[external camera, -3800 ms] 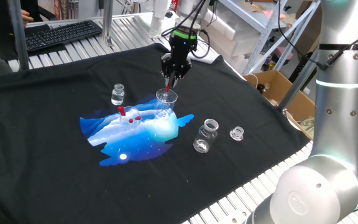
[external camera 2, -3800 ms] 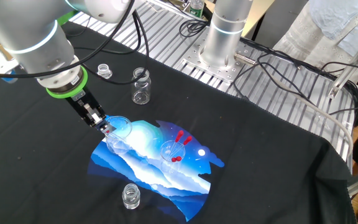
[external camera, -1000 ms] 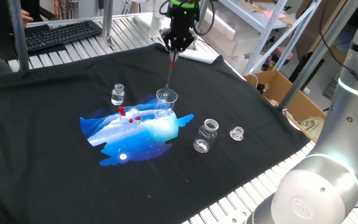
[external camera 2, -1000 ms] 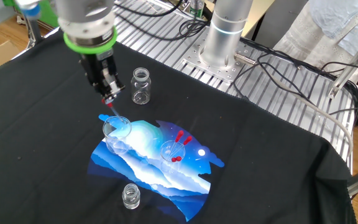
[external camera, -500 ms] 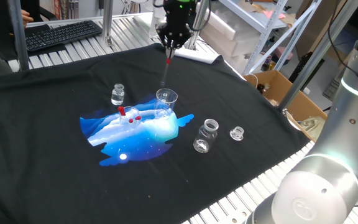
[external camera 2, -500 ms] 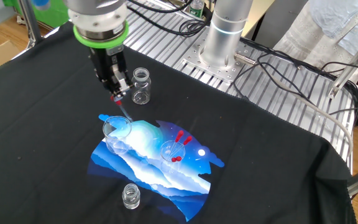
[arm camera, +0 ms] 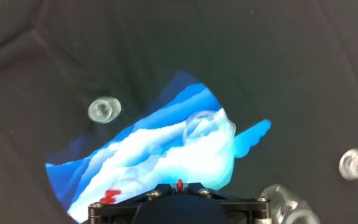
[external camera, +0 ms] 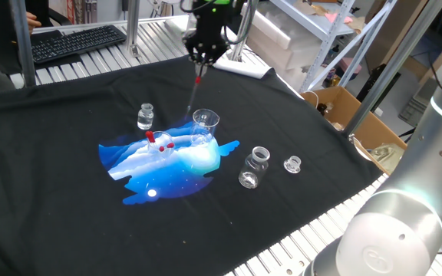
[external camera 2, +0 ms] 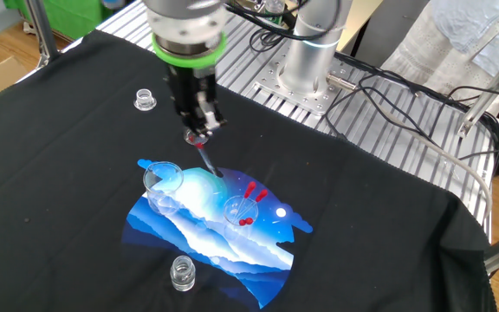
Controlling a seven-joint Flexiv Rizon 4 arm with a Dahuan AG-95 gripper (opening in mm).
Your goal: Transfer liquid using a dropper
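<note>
Carrying step: your fingers [external camera 2: 199, 132] pinch the dropper [external camera 2: 208, 158] by its bulb, high above the worktop [external camera 2: 362, 217]; next, lower its tip into the receiving cup [external camera 2: 239, 211].

A black cloth [external camera: 67, 222] covers the slatted metal table [external camera: 298, 245]; a keyboard [external camera: 75, 42] sits at 10 o'clock, a cardboard box [external camera: 344, 107] at 3 o'clock.
</note>
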